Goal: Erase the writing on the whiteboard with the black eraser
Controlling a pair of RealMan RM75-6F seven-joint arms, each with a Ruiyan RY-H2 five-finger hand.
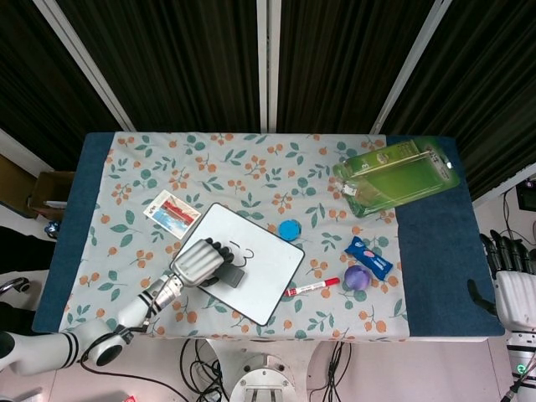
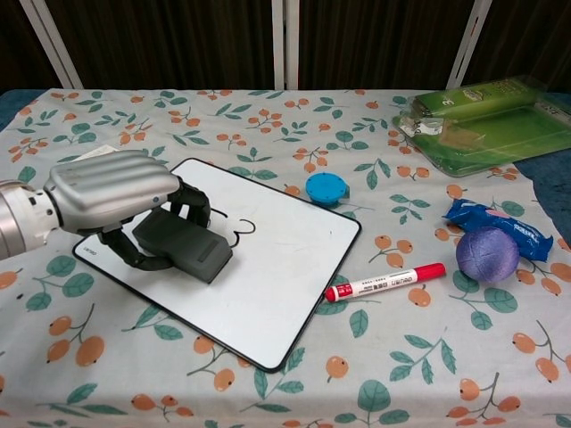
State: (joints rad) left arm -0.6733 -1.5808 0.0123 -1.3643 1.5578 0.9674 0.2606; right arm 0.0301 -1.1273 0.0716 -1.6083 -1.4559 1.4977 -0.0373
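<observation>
The whiteboard (image 2: 277, 276) (image 1: 266, 276) lies tilted on the flowered cloth. My left hand (image 2: 111, 192) (image 1: 197, 262) grips the black eraser (image 2: 183, 247) (image 1: 232, 277) and presses it flat on the board's left half. A short remnant of black writing (image 2: 239, 228) (image 1: 243, 250) shows just right of the eraser; the rest of the board surface looks white. My right hand (image 1: 511, 280) hangs beyond the table's right edge, fingers apart and holding nothing; the chest view does not show it.
A red marker (image 2: 385, 283) lies off the board's right corner, a blue cap (image 2: 326, 189) at its top edge. A purple ball (image 2: 487, 254), a blue packet (image 2: 495, 223), a green plastic box (image 2: 486, 120) and a card (image 1: 172, 211) are also on the table.
</observation>
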